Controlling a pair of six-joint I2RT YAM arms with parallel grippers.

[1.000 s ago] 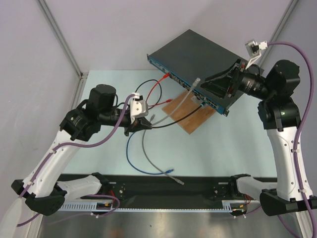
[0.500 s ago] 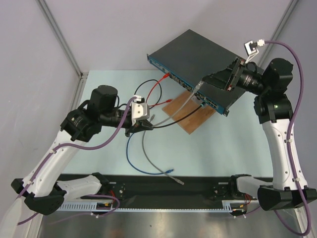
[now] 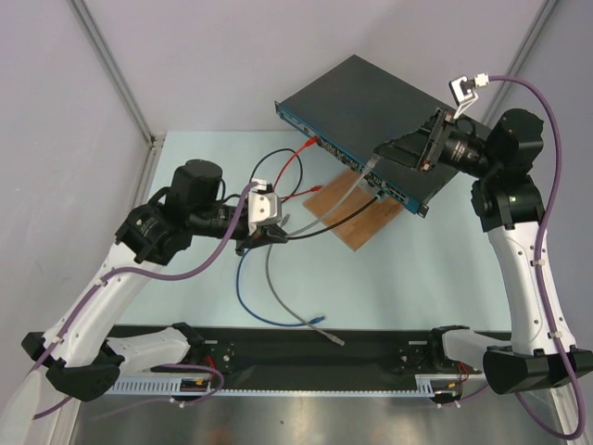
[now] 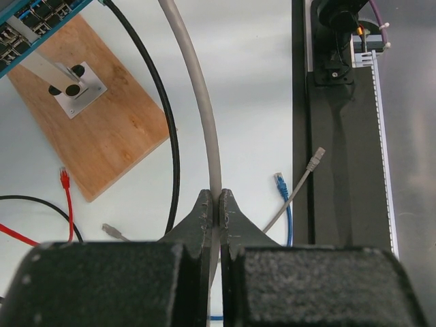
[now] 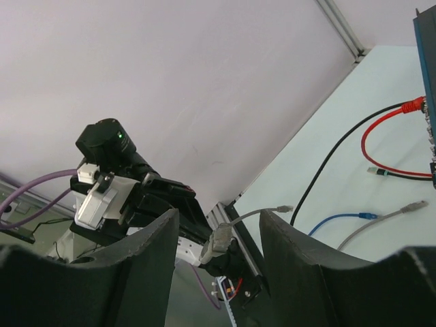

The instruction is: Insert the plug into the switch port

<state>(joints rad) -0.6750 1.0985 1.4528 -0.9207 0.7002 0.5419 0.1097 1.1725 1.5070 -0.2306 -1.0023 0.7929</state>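
The switch (image 3: 361,97) is a flat black box at the back, its blue socket strip (image 3: 338,156) facing the arms. It also shows in the left wrist view (image 4: 27,17) and the right wrist view (image 5: 428,102). My left gripper (image 3: 271,232) is shut on a grey cable (image 4: 204,122) that arcs up toward the switch. The cable's grey plug (image 3: 371,162) hangs in the air just in front of the strip. My right gripper (image 3: 382,153) is open. The plug (image 5: 219,238) sits between its fingers (image 5: 146,255), apart from both.
A brown wooden board (image 3: 366,222) with a metal bracket (image 4: 78,92) lies under the switch's front edge. A red cable (image 3: 292,167) and a black cable are plugged into the strip. A blue cable (image 3: 243,292) and another grey cable (image 3: 287,306) lie loose on the table.
My right gripper has turned a little, so its open fingers now flank the grey plug. My left gripper still holds the cable in the same place.
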